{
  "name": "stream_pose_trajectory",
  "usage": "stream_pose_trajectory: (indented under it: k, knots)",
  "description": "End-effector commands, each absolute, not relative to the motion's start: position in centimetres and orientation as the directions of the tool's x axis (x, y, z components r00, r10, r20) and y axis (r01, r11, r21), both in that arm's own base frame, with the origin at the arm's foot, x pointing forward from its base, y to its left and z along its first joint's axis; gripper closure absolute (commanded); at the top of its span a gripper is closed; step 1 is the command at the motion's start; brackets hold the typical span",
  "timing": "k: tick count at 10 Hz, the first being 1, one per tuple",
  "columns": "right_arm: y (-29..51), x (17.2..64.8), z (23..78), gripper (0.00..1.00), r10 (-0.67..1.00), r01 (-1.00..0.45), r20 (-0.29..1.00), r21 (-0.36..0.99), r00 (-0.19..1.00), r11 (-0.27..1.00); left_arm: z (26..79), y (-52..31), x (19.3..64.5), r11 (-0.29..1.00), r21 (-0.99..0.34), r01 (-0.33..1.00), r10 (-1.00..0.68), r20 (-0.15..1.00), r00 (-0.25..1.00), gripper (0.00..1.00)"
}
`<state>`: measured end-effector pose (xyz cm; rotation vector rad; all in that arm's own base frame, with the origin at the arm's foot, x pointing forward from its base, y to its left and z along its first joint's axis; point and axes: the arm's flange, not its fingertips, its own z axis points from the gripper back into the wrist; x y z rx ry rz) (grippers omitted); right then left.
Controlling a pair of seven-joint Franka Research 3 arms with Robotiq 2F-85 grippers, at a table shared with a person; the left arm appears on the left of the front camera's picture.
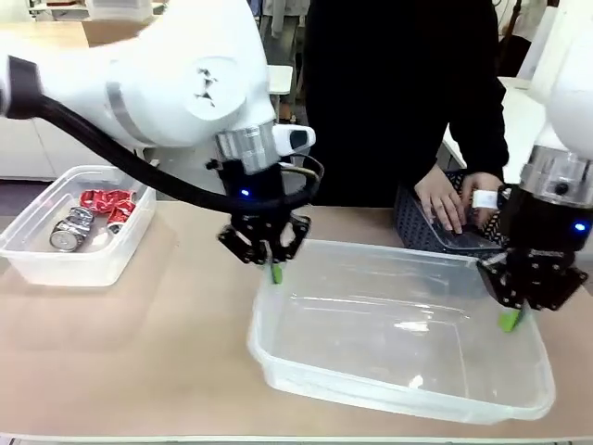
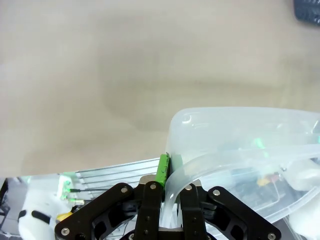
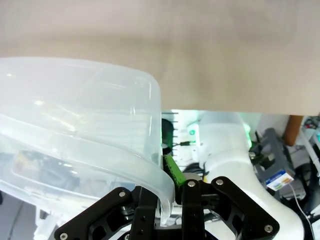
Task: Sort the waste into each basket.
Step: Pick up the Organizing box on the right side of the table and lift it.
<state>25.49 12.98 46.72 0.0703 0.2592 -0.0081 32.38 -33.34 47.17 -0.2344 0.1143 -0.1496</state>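
Two clear tubs, one on the table (image 1: 167,352) and one held above it. The small tub (image 1: 37,255) sits at the left edge with red-and-silver cans (image 1: 97,213) inside; the large tub (image 1: 398,394) is held up toward the near right corner. The left gripper (image 1: 274,267) is pinched on its far-left corner rim and the right gripper (image 1: 510,317) is clamped on its right rim. Both wrist views show the rim squeezed between the green pads (image 2: 162,170). Beyond that, a person's hand (image 1: 447,202) reaches into the dark grey basket (image 1: 412,222) at the far right edge.
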Motion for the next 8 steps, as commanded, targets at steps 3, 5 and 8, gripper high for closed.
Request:
stream_pose_trajectory:
  k: [3, 5, 8]
  knots:
    - [17.0, 33.8, 48.7, 1.00, 0.033, -0.049, -0.355, -0.039, 0.934, 0.998, 50.6, -22.2, 34.6, 0.981, -0.169, -0.092, 0.100, 0.040, 0.994, 1.00]
    - [18.5, 38.2, 49.0, 1.00, 0.047, -0.063, -0.404, -0.027, 0.914, 0.998, 51.7, -18.5, 36.8, 0.972, -0.167, -0.167, 0.180, 0.070, 0.981, 1.00]
    - [19.7, 41.2, 48.1, 1.00, 0.060, -0.063, -0.395, 0.004, 0.917, 0.998, 50.9, -15.0, 44.7, 0.975, -0.168, -0.147, 0.152, 0.015, 0.988, 1.00]
